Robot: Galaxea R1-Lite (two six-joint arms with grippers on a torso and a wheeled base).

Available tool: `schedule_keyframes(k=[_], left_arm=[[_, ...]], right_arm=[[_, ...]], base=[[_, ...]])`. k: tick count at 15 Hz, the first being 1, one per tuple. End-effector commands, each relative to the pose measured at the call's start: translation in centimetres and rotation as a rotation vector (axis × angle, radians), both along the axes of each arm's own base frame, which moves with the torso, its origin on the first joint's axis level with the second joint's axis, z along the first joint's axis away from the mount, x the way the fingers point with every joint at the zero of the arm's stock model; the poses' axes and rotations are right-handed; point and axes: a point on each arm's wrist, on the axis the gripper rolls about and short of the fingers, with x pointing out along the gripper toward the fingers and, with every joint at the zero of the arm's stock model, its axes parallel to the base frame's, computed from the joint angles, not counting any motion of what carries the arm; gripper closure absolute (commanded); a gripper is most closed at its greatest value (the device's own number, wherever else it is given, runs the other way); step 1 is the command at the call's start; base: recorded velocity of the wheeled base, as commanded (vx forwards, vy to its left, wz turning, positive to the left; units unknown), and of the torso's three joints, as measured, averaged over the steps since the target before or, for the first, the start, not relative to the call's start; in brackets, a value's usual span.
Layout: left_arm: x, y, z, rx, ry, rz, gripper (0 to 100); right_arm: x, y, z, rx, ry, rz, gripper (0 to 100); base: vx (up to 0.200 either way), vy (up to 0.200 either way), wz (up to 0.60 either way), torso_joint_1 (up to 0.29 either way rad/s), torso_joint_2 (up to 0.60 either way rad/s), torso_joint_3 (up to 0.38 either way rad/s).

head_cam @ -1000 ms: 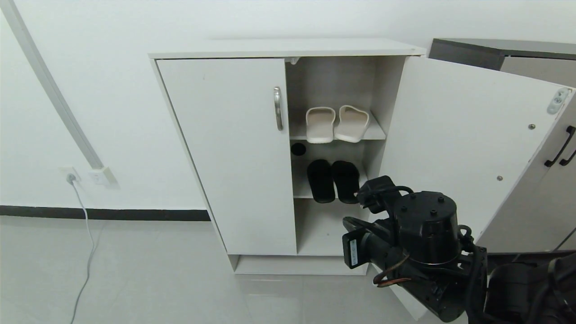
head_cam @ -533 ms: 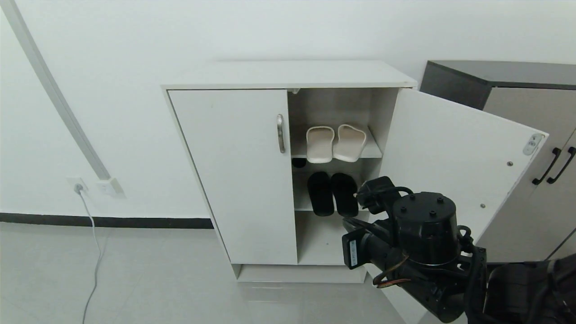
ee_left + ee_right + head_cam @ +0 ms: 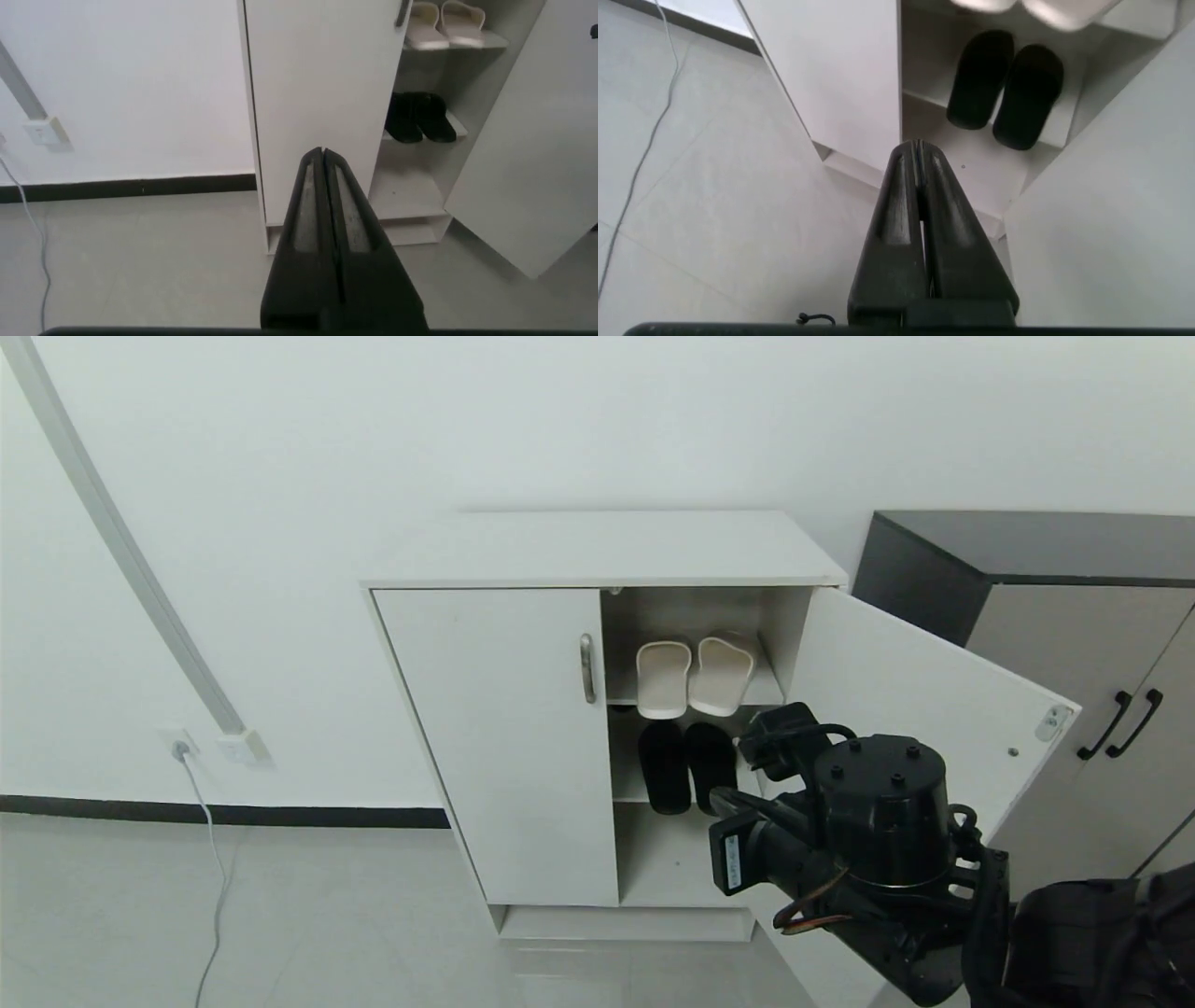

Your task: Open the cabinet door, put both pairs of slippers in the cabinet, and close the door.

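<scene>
The white cabinet (image 3: 607, 549) has its left door (image 3: 504, 737) closed and its right door (image 3: 915, 709) swung open. A cream pair of slippers (image 3: 695, 677) lies on the upper shelf. A black pair of slippers (image 3: 686, 765) lies on the shelf below. My right gripper (image 3: 918, 147) is shut and holds nothing. It is low in front of the open side, short of the black slippers (image 3: 1007, 82). My left gripper (image 3: 321, 154) is also shut and holds nothing, farther back, facing the closed door (image 3: 322, 84).
A dark grey cabinet (image 3: 1074, 644) with black handles stands close to the right, behind the open door. A wall socket with a hanging cable (image 3: 201, 803) is at the left. Bare tiled floor (image 3: 280, 915) stretches in front of the closed door.
The whole head picture has shifted: the cabinet sits lower and looks smaller, so the camera has moved up. Slippers and open door keep their places relative to the cabinet.
</scene>
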Motion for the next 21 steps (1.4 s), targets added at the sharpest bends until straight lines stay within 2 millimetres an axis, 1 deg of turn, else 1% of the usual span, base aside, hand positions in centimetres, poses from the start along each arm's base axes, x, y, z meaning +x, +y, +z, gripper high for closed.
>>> schedule_keyframes(k=[1,9,18,21], left_arm=[[0.01,0.0,0.0,0.0,0.001,0.0,100],[0.01,0.0,0.0,0.0,0.001,0.0,100],[0.01,0.0,0.0,0.0,0.001,0.0,100],[0.01,0.0,0.0,0.0,0.001,0.0,100]], right_arm=[[0.01,0.03,-0.12,-0.003,0.003,0.0,100],[-0.06,-0.05,-0.21,-0.012,0.001,0.002,100],[-0.16,-0.17,-0.37,-0.021,0.003,0.004,100],[-0.39,-0.15,-0.51,-0.045,-0.002,0.015,100]], base=[[0.0,0.0,0.0,0.168,-0.49,-0.32],[0.0,0.0,0.0,0.196,-0.51,-0.312],[0.0,0.0,0.0,0.249,-0.57,-0.322],[0.0,0.0,0.0,0.124,-0.28,-0.155]])
